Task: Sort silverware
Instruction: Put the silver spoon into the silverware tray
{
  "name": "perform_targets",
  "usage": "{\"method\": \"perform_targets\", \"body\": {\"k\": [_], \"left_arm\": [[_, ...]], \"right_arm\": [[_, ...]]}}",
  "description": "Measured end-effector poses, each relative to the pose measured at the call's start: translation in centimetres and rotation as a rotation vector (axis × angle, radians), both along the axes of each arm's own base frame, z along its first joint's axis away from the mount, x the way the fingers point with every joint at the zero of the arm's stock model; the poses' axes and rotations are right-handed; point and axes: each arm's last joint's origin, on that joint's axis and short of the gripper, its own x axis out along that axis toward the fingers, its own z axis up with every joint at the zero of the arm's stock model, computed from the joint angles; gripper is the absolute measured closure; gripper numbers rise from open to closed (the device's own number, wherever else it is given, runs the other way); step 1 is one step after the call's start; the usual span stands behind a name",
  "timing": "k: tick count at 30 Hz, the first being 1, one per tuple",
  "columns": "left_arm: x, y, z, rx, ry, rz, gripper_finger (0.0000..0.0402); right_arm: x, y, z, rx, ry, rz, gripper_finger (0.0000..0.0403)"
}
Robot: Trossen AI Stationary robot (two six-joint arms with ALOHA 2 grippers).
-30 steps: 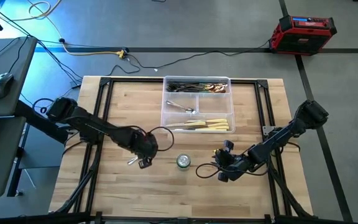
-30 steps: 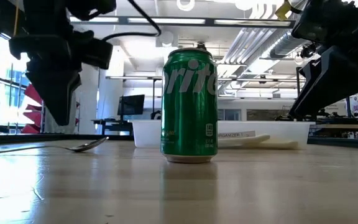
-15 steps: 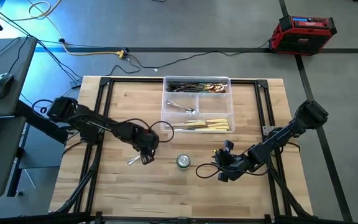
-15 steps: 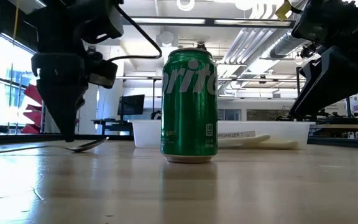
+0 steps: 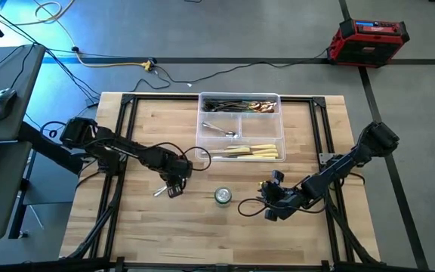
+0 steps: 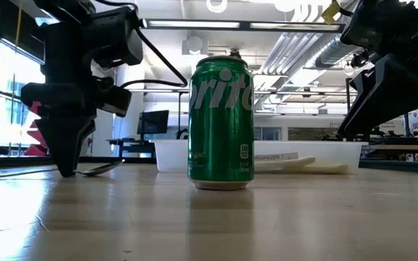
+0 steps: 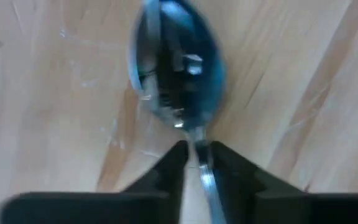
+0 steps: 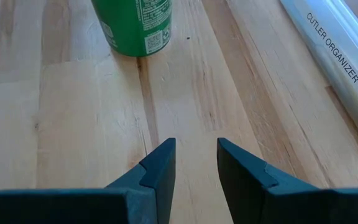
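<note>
A wooden table (image 5: pixel 149 227) fills the high view's middle. At its upper centre sits a clear divided tray (image 5: pixel 240 127) holding forks, a spoon and cream-handled knives (image 5: pixel 251 153). A green can (image 5: pixel 223 196) stands lower centre. Left of it, the left gripper (image 5: pixel 174 187) is closing around the neck of a spoon (image 7: pixel 176 65) on the table. At lower right, the right gripper (image 8: pixel 194 163) hovers, fingers partly apart, empty.

surface: light wooden butcher-block top (image 5: pixel 149 234) on a black frame
tray: clear plastic cutlery organizer (image 5: pixel 241 127), at the far middle of the surface
can: green soda can (image 5: pixel 223 196), upright, nearer than the tray
spoon: shiny spoon (image 5: pixel 161 191), lying on the wood to the can's left
</note>
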Motion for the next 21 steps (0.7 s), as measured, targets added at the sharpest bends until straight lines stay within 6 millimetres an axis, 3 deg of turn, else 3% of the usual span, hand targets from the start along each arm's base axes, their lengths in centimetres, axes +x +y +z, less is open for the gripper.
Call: {"method": "perform_targets", "body": {"k": [2,5,11,15,18,21], "left_arm": [[0.1,0.1,0.4,0.016,0.021,-0.042,0.0389],[0.4,0.3,1.6,0.083,0.090,-0.113,0.0392],[3.2,0.5,7.3,0.274,0.035,-0.312,0.0399],[5.9,1.0,11.5,0.483,-0.121,-0.533,0.0400],[7.6,1.8,13.1,0.652,-0.205,-0.740,0.0400],[9.1,3.6,14.0,0.778,-0.284,-0.837,0.0401]], "right_arm": [[0.0,0.0,0.0,0.000,0.000,0.000,0.0300],[0.0,0.0,0.0,0.000,0.000,0.000,0.0300],[0.0,0.0,0.0,-0.004,-0.002,-0.001,0.0300],[0.0,0.0,0.0,-0.004,-0.002,-0.001,0.0300],[0.0,0.0,0.0,-0.003,-0.003,-0.002,0.0300],[0.0,0.0,0.0,-0.003,-0.003,-0.003,0.0300]]}}
